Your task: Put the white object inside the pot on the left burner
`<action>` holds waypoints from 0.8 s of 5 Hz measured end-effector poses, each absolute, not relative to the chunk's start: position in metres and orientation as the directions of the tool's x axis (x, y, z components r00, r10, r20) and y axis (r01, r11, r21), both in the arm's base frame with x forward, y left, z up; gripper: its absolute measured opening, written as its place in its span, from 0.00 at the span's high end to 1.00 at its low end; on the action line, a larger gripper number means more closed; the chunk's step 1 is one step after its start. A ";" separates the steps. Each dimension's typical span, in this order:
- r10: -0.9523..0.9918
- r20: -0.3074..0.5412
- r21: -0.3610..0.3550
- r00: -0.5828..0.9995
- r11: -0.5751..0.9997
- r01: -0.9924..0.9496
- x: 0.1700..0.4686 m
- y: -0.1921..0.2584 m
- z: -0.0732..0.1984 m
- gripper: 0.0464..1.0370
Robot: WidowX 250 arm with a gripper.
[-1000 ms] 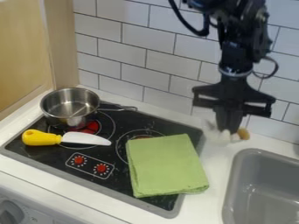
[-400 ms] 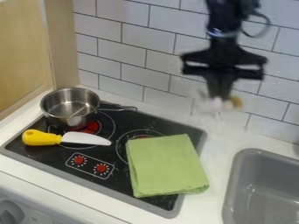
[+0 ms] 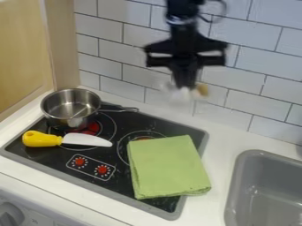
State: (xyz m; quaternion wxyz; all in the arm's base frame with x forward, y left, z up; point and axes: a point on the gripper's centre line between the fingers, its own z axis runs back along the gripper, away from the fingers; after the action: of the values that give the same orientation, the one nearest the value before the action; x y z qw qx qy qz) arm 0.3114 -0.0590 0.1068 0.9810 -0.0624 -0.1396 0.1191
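The end effector (image 3: 186, 86) apparently holds a blurred white object (image 3: 181, 94).

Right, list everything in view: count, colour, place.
Saucepan: one, silver, left rear burner
Toy knife: one, yellow handle, white blade, before saucepan
Folded cloth: one, green, stovetop's right side
Stovetop: one, black, on counter
Dials: two, red, stovetop's front
Sink: one, grey, right
Counter: one, white, around stovetop
Tiles: many, white, back wall
Wood panelling: one stretch, tan, upper left
Knob: one, grey, lower left
White object: one, tan-ended, held by tool
Arm: one, black, top
Tool: one, black, above counter
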 end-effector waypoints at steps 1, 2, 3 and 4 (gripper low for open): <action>0.331 0.252 -0.179 0.909 0.939 -0.293 0.297 -0.037 0.107 1.00; 0.389 0.248 -0.185 0.887 0.918 -0.350 0.293 -0.016 0.105 1.00; 0.433 0.246 -0.192 0.867 0.899 -0.394 0.293 0.000 0.105 1.00; 0.470 0.249 -0.192 0.847 0.881 -0.433 0.293 0.018 0.105 1.00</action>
State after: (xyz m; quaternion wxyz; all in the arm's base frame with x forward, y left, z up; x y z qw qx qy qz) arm 0.2929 0.0183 0.1052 0.9588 -0.0646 -0.1455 0.2354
